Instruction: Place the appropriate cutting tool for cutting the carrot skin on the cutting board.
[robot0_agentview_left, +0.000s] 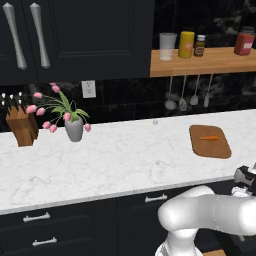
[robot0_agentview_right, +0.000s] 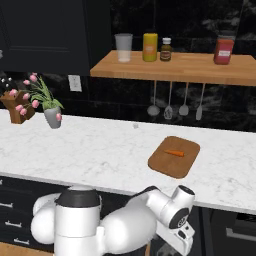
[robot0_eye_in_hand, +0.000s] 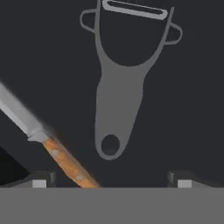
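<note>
The gripper (robot0_eye_in_hand: 112, 183) hangs over a dark surface, its two fingertips (robot0_eye_in_hand: 41, 180) spread wide apart and holding nothing. The peeler (robot0_eye_in_hand: 119, 94) lies ahead of it, centred between the tips, its handle with the hanging hole pointing back toward the hand and its blade at the far end. That line-up suits a straight descent onto the handle, and the peeler looks like the right tool for carrot skin. A knife (robot0_eye_in_hand: 48, 138) with a riveted orange-brown handle lies just beside it, toward the left tip, running on a slant with its blade angled away. Its handle passes close to the left tip, so a careless close could catch it instead.

From the base views the arm bends low in front of the cabinets, below the counter edge, which suggests the tools sit in a drawer or low compartment, though I cannot tell which. Up on the marble counter (robot0_agentview_left: 115, 160) the board (robot0_agentview_right: 174, 156) waits with the carrot (robot0_agentview_right: 174, 153) lying across it, well apart from the hand. Farther off stand a vase (robot0_agentview_left: 74, 129) of pink tulips and a knife block (robot0_agentview_left: 22, 127). A wooden shelf (robot0_agentview_right: 175, 67) holds jars, with utensils hanging beneath it.
</note>
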